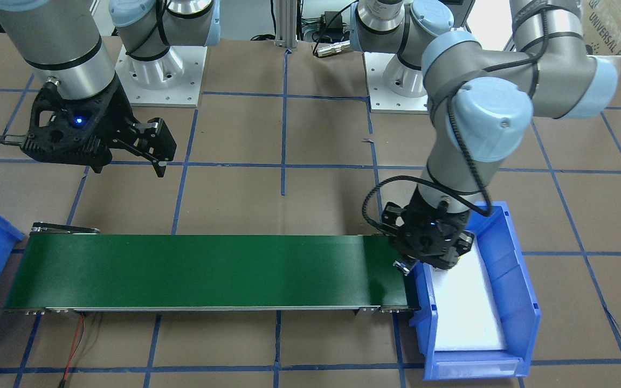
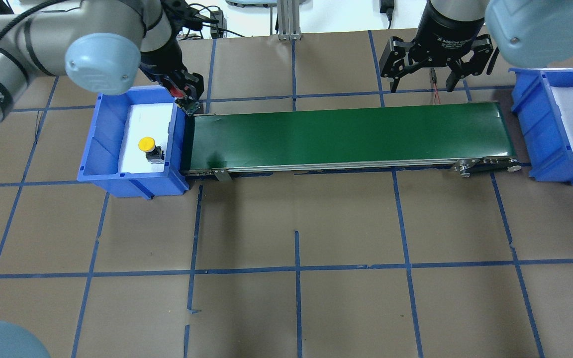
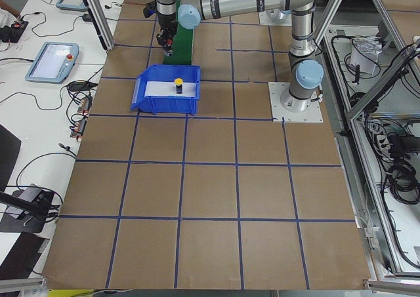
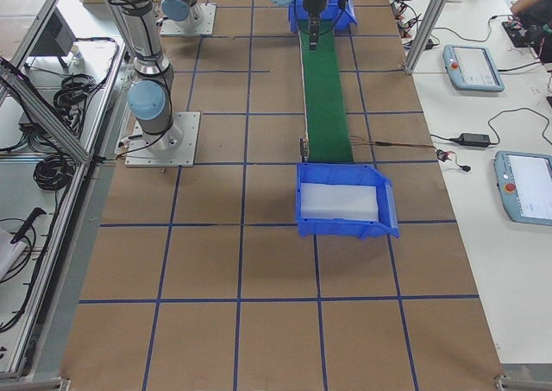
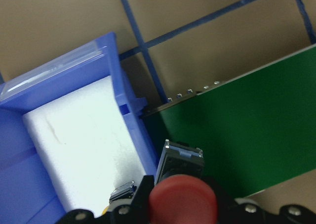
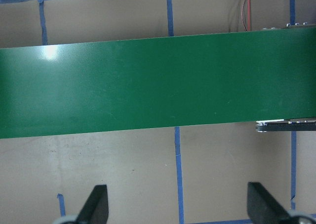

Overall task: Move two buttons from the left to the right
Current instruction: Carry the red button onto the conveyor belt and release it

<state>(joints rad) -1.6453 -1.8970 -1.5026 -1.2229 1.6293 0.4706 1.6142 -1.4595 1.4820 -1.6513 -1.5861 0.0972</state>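
**Red button** [image 5: 182, 201]: pinched in the left claw [image 2: 185, 97], cap toward the wrist and switch body pointing down. It is held over the seam between the left blue bin [image 2: 102, 129] and the green conveyor belt [image 2: 346, 136].

**Bearing (overhead view):** the belt lies at 3 o'clock from the claw, with its long axis running 9 to 3. The right blue bin [image 2: 535, 114] stands beyond its far end.

**Yellow button** [image 2: 147, 145]: lying on white foam [image 2: 142, 114] in the left bin, at 7 o'clock from the left claw, the nearer one.

**Right claw** [image 2: 422, 88]: fingers spread, nothing held, poised at 12 o'clock from the belt's right portion.

**Surface:** the belt is smooth and flat, so a short shift toward 3 o'clock is judged sufficient for release. The table [image 2: 296, 223] is papered brown and taped in a blue grid.
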